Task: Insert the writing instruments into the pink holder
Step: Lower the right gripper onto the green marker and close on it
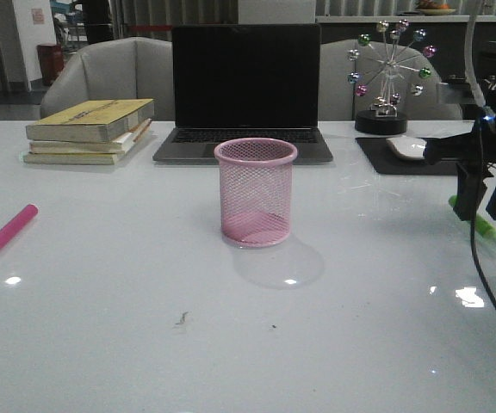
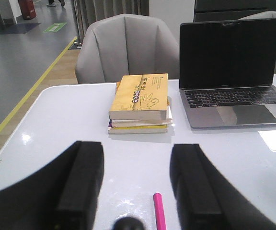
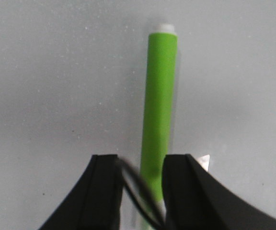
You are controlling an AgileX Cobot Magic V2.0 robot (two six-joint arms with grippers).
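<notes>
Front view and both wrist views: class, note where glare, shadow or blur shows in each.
Front view: bright ceiling-light spots on the glossy table, soft shadow beside the pink holder. Left wrist view: glare patch near the laptop. Right wrist view: green highlighter slightly soft.

Glossy white table [image 1: 102, 344]; pink wire-mesh holder [image 1: 256, 193].

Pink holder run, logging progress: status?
Right gripper straddles the green marker, grip unconfirmed. Left gripper open, pink marker flat on the table. Pink holder upright, empty. Nothing in the way.
</notes>
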